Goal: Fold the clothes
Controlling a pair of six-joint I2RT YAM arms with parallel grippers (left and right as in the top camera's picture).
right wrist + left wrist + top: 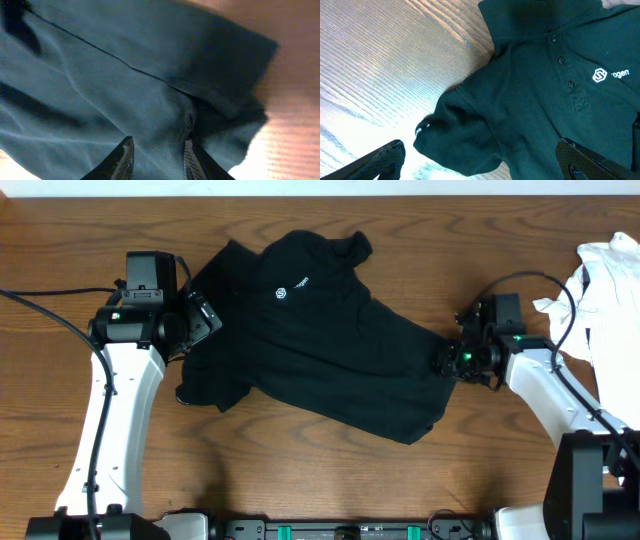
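1. Shirt (320, 340), black with a small white logo, lies spread out in the middle of the wooden surface (300, 480).
2. Over the shirt's left sleeve hangs the left gripper (480, 156), fingers wide apart.
3. At the shirt's right edge sits the right gripper (157, 155), fingers a little apart on the cloth; whether it pinches is unclear.
4. Far right lies a white cloth (610, 280).

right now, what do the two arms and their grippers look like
The left arm and right arm are white rounded shells with black joint housings, each with a small green light and thin black cables trailing off. The left gripper and right gripper are black, with dark textured fingers.
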